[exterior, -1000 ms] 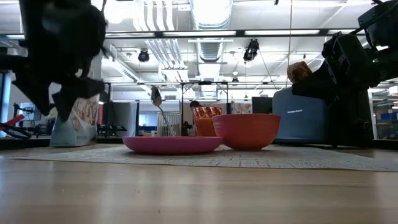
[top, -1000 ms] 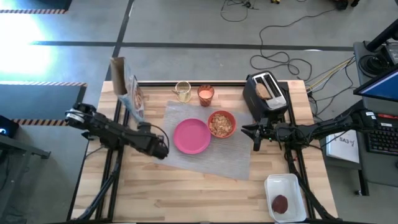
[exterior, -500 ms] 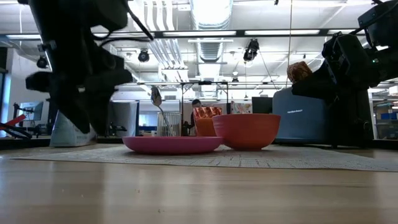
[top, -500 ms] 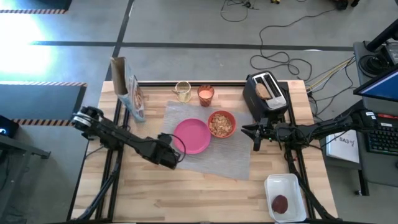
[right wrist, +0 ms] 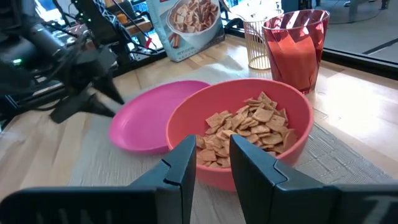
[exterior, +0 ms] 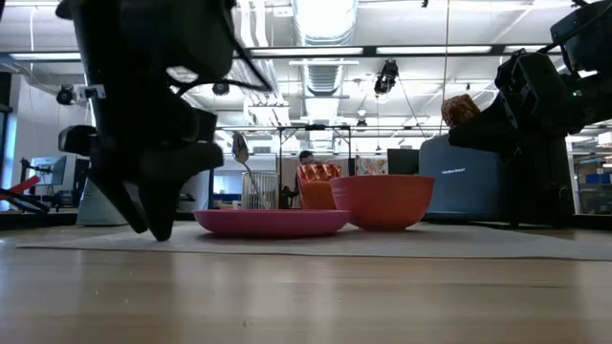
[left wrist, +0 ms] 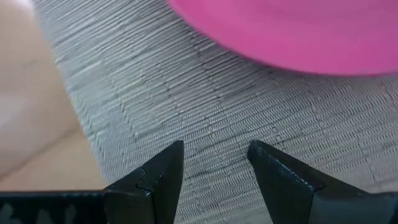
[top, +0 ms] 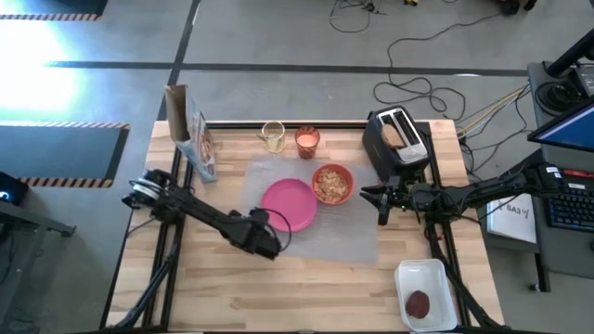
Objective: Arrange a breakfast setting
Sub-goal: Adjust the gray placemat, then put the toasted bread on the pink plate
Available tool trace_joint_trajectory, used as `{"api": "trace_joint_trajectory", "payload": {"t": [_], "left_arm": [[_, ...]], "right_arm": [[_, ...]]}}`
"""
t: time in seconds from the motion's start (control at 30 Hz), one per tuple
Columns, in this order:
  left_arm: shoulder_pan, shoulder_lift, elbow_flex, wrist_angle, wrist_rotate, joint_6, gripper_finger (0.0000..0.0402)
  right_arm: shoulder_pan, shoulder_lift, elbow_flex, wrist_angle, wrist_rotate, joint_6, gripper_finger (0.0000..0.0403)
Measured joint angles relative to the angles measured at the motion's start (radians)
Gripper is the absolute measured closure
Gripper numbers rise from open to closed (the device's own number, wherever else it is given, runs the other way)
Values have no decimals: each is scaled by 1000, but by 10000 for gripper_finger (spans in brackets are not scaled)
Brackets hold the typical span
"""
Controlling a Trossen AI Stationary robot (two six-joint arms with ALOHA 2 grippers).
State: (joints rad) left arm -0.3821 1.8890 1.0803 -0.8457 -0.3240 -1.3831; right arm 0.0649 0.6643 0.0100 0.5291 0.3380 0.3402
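Your left gripper (top: 276, 247) is down low at the near left corner of the grey placemat (top: 343, 237), right by the near edge of the pink plate (top: 288, 204). From its wrist view its fingers (left wrist: 163, 171) are spread apart with nothing between them, just the woven mat (left wrist: 205, 118) underneath and the plate's rim (left wrist: 298, 34) just beyond. Your right gripper (top: 381, 203) sits off the right side of the mat, near the black toaster (top: 397, 144), fingers (right wrist: 186, 163) parted a little and empty, pointed at the red bowl (right wrist: 249, 134). That bowl has cereal in it and sits on the mat touching the plate's right edge. The glass of orange drink (top: 307, 141) is at the far edge of the mat, with the pale glass (top: 273, 136) just left of it holding the spoon (exterior: 240, 150). The toast slice (top: 393, 135) is in the toaster, and the dark red patty (top: 419, 303) is in a white tray (top: 428, 276) at the near right corner of the surface. A cereal box (top: 190, 139) stands far left.
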Motion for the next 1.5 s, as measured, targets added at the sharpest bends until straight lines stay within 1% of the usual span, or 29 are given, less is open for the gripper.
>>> {"api": "trace_joint_trajectory", "payload": {"t": [0.13,0.27,0.37,0.53,0.67,0.93,1.1,1.2,1.27,1.37,1.5], "left_arm": [[-55,41,96,-32,48,10,226],[-116,79,199,-122,109,11,226],[-152,106,261,-186,137,12,226],[-189,148,287,-224,133,12,226],[-192,175,287,-307,129,-11,226],[-176,192,277,-406,91,-14,226],[-172,194,284,-428,80,-17,226],[-184,193,337,-471,28,-25,225],[-190,177,390,-549,-18,-41,225],[-194,155,480,-609,-82,-43,225],[-198,151,559,-603,-142,9,225]], "right_arm": [[0,0,0,0,0,0,316],[0,0,0,0,0,0,316],[0,0,0,0,0,0,316],[0,0,0,0,0,0,316],[0,0,0,0,0,0,316],[0,0,0,0,0,0,316],[0,0,0,0,0,0,316],[0,0,0,0,0,0,316],[0,0,0,0,0,0,316],[0,0,0,0,0,0,316],[0,0,0,0,0,0,316]]}}
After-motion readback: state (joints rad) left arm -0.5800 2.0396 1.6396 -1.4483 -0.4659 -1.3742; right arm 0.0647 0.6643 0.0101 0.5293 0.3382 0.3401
